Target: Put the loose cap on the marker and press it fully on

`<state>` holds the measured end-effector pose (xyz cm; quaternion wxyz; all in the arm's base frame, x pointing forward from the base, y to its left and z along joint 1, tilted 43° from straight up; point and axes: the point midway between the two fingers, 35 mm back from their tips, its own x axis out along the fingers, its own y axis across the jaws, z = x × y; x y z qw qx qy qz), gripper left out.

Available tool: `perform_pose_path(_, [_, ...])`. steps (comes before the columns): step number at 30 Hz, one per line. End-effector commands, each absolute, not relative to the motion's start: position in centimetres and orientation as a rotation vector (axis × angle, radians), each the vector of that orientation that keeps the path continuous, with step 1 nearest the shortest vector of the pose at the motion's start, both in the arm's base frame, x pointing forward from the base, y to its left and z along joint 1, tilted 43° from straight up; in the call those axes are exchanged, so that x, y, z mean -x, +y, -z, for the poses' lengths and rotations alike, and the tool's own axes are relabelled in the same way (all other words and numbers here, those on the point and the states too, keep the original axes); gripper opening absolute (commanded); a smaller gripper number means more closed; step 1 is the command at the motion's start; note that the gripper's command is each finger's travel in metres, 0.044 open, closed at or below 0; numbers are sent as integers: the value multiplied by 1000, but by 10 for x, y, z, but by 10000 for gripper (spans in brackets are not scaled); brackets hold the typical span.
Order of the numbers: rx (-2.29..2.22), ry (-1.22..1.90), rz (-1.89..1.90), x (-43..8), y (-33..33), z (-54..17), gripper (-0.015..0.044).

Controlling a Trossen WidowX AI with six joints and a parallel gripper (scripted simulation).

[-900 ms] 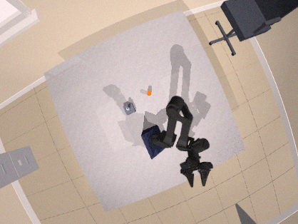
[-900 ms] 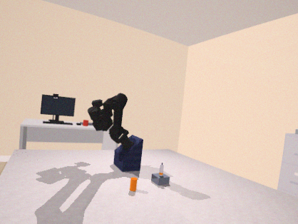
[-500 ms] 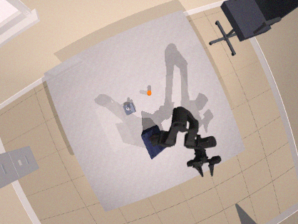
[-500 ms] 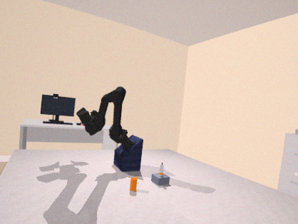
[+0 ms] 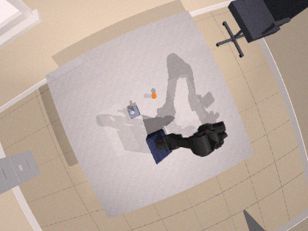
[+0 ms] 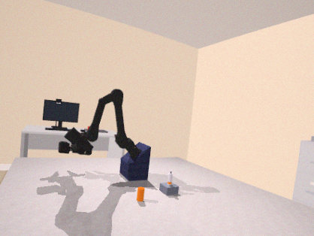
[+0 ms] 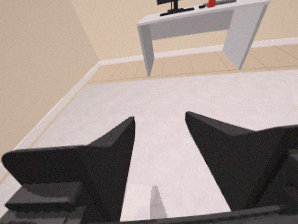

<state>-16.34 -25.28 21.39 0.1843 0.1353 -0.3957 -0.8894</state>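
The orange cap [image 5: 154, 96] [image 6: 140, 194] stands upright on the table, apart from the holder. The white marker [image 5: 132, 111] [image 6: 170, 177] stands upright in the grey-blue holder block [image 5: 137, 111] [image 6: 166, 189], its dark tip up and an orange band low on it. No cap is on it. My gripper [image 7: 159, 118] is open and empty, its fingers partly apart. It is raised above the table to the left of the arm's base in the exterior view, well away from cap and marker. In the top and exterior views its fingers are hard to make out.
The table [image 5: 110, 191] [image 6: 225, 218] carries the arm's dark blue base [image 5: 158, 154] [image 6: 135, 168], close to the holder block. The arm's shadows fall across the table around the cap. Beyond the table are a desk [image 7: 195, 30] with a monitor [image 6: 61, 111], an office chair [image 5: 254, 22] and a grey cabinet [image 5: 18, 169].
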Motion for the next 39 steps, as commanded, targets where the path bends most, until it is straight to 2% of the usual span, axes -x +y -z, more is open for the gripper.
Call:
perform_pose_path(1, [-492,-780,2395,107,-294,-207,248])
perform_pose_path(9, [-509,-123,2058,-26,-332,-189,248])
perform_pose_path(14, [-435,240,1807,-106,-322,-172,248])
perform_pose_path(18, [-382,420,1671,-143,-308,-159,248])
perform_pose_path(29, [88,1118,1045,-258,-195,-104,248])
perform_pose_path(39, [759,1548,414,-298,-66,-81,248])
